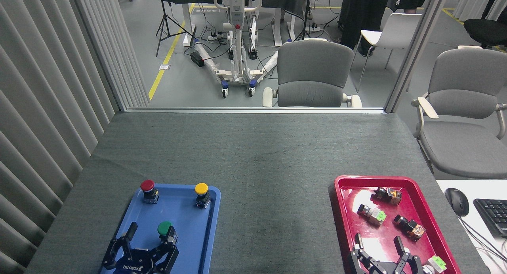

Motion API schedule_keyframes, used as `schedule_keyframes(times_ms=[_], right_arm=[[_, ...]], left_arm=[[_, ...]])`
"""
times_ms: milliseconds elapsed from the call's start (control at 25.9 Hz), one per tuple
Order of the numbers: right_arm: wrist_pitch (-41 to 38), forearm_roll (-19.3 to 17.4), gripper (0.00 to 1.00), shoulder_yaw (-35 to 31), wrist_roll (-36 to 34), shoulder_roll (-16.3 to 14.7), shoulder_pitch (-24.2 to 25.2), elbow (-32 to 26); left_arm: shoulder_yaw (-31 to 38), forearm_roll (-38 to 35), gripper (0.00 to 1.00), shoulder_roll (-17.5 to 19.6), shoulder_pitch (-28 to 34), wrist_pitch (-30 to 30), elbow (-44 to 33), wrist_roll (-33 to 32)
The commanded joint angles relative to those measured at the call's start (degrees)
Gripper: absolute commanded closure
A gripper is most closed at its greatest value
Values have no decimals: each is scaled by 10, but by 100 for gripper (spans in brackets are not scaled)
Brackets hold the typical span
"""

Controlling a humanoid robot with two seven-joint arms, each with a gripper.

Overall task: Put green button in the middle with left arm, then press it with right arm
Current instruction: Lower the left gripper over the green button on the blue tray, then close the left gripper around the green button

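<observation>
A dark grey felt-like tabletop (261,163) fills the lower part of the head view, and its bare middle lies between two trays. The blue tray (198,234) sits at the near left. The red tray (425,218) sits at the near right, well apart from the blue one.

The left gripper (151,233) rises from the bottom edge over the near part of the blue tray. It is black with jointed fingers and white "ROBOTIQ" lettering on its body. Its fingers are fully open, and they hold nothing. The right-hand fingertip (172,233) stands just beside the green button's body; whether it touches it cannot be told. The left-hand fingertip (131,228) stands clear of the button over bare tray.

The right gripper (379,242) comes up over the near end of the red tray, its two fingers spread wide with only tray surface between them.

The green button (164,229) stands upright in the blue tray, toward its near middle. It has a round dark green mushroom cap on a black-and-metal switch body. A red button (147,187) stands at the tray's far left corner and a yellow button (201,190) at its far right; both are upright.

Small switch blocks lie scattered in the red tray, among them one with a light-green face (380,215).
</observation>
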Motion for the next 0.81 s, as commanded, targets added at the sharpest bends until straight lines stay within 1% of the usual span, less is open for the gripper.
schedule_keyframes(times_ms=[0, 193, 309, 386, 502, 618, 773], right_arm=[[1, 1, 0, 0, 0, 11, -4, -4], [0, 0, 0, 0, 4, 10, -8, 4], [0, 0, 0, 1, 3, 11, -8, 3], [-1, 1, 0, 2, 3, 8, -5, 3], [-1, 1, 0, 1, 2, 12, -7, 3], [5, 2, 0, 0, 3, 15, -8, 3], [26, 2, 0, 1, 1, 11, -7, 3]], left_arm=[[0, -2, 0, 5, 4, -2, 12, 14], [1, -2, 0, 7, 0, -1, 49, 16], [0, -3, 0, 16, -5, -1, 89, 16], [-1, -3, 1, 16, -25, 0, 126, 16], [-8, -5, 1, 18, -52, -1, 161, 16], [-10, -26, 1, 20, -66, 0, 180, 16], [-21, -30, 1, 19, -77, -1, 201, 18]])
